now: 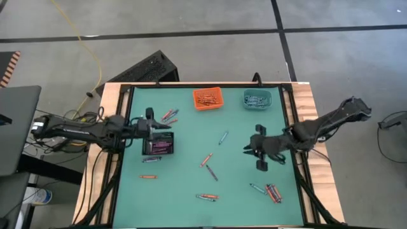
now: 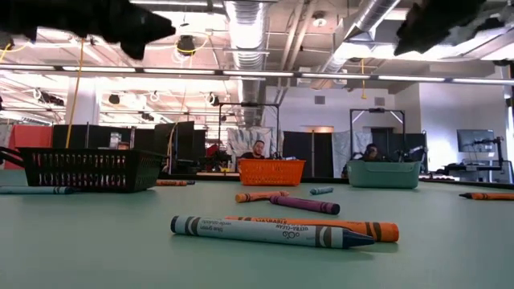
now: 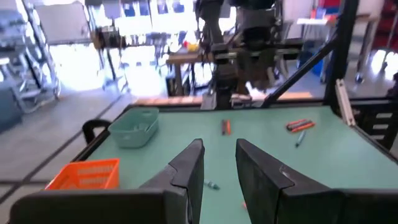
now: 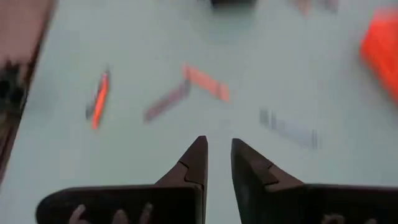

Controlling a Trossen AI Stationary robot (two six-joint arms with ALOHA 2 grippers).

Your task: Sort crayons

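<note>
Crayons lie scattered on the green mat: a teal one (image 1: 222, 137), an orange one (image 1: 206, 159), a purple one (image 1: 212, 172), and small groups near the front (image 1: 206, 196) and front right (image 1: 272, 192). A black bin (image 1: 158, 145) holds purple-pink crayons. My left gripper (image 1: 166, 129) hovers over that bin's far edge, open and empty (image 3: 219, 155). My right gripper (image 1: 247, 150) hangs above the mat right of centre, fingers a little apart with nothing between them (image 4: 217, 152).
An orange bin (image 1: 208, 98) and a teal bin (image 1: 257, 98), both with crayons, stand at the mat's far edge. More crayons (image 1: 168, 115) lie by the black bin and left front (image 1: 148, 176). A raised frame (image 1: 289, 121) rims the mat. People sit in the room behind (image 2: 257, 150).
</note>
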